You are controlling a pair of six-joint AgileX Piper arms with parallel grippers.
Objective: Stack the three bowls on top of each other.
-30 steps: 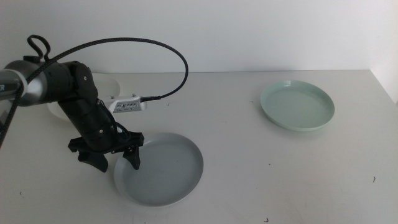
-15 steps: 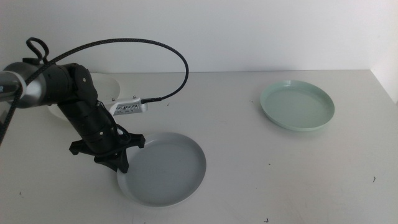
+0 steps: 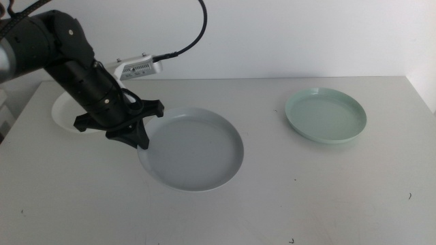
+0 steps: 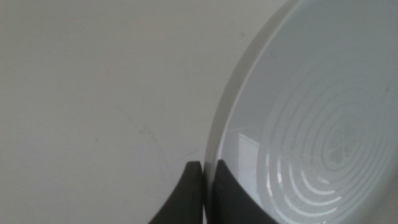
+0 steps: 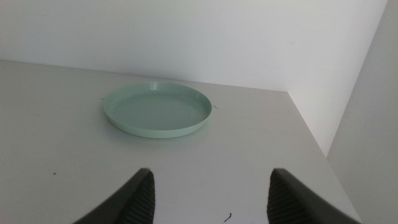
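Observation:
My left gripper (image 3: 138, 138) is shut on the left rim of the pale grey-blue bowl (image 3: 194, 151) and holds it lifted above the table's middle. In the left wrist view the two jaws pinch that bowl's rim (image 4: 233, 112). The white bowl (image 3: 63, 110) sits at the far left, mostly hidden behind the left arm. The pale mint green bowl (image 3: 325, 116) rests at the back right and also shows in the right wrist view (image 5: 155, 109). My right gripper (image 5: 210, 193) is open and empty, out of the middle view, some way from the green bowl.
A white wall runs along the back of the table (image 3: 306, 190). A black cable (image 3: 194, 37) arches over the left arm. The table's right edge and a side wall (image 5: 367, 93) lie just past the green bowl.
My left gripper closed on the grey-blue bowl's rim and lifted it up and toward the back right. The green bowl has not moved.

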